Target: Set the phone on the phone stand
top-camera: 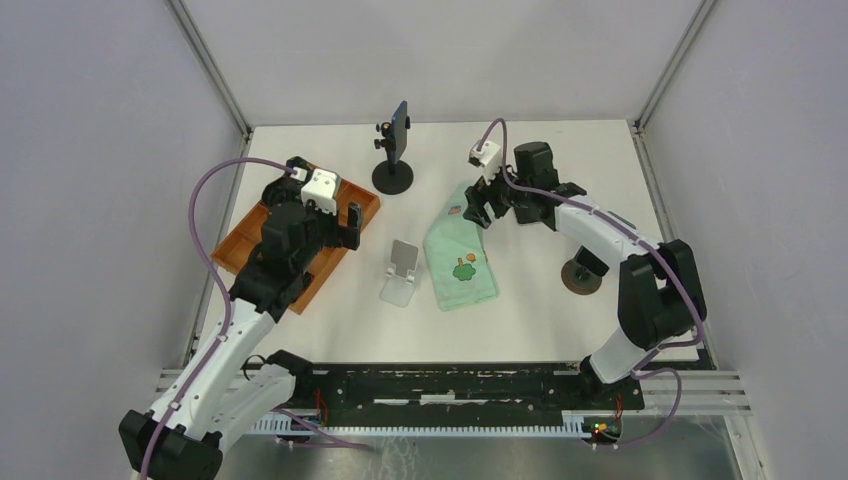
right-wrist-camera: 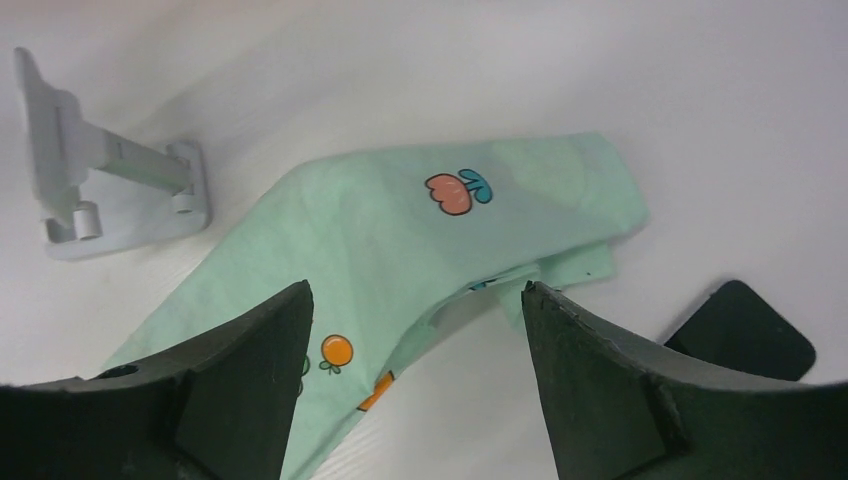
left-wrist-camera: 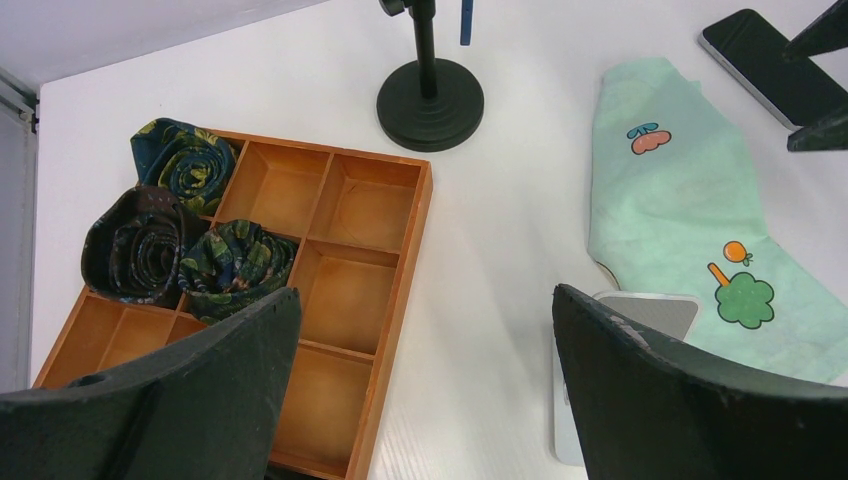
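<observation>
Black phone (left-wrist-camera: 765, 65) lies flat on the table (top-camera: 540, 300), just beside the far end of the green cloth (top-camera: 460, 255) and apart from the white phone stand (top-camera: 404, 272); not yet placed. Right gripper (right-wrist-camera: 415, 300) hovers over the cloth's far end near the phone, jaws spread, holding nothing; probably lined up for a pick. Left gripper (left-wrist-camera: 425, 300) hangs by the wooden tray (left-wrist-camera: 350, 300), jaws spread wide, empty, likely parked clear.
</observation>
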Robot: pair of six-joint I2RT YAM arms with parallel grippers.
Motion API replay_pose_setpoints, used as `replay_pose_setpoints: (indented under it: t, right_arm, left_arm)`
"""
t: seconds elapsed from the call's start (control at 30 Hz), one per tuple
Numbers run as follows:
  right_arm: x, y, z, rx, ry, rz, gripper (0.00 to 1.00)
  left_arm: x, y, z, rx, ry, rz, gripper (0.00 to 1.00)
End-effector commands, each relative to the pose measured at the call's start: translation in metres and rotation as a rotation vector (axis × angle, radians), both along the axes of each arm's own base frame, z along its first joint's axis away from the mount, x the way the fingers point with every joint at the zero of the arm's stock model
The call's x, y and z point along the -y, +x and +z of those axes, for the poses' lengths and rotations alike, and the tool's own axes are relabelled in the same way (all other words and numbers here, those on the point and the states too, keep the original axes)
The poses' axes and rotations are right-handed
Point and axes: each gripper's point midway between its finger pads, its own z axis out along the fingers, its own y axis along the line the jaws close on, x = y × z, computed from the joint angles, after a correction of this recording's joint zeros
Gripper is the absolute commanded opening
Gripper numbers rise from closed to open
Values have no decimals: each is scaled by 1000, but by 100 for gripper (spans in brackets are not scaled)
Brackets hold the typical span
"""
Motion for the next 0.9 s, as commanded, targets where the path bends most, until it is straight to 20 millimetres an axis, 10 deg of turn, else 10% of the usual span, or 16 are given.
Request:
replay_pose_setpoints:
  t: [0.0,0.57,0.87]
  right_arm:
    - [16,29,7,45,16,-131,83]
    - [112,87,-47,-65,-77,-648,98]
    - [132,95,-71,-150,-68,-748,98]
  left_arm:
    - [-2,2,16,60,20,-11,100]
    - [-1,1,15,58,22,-13,100]
    - [-1,1,15,56,23,-14,100]
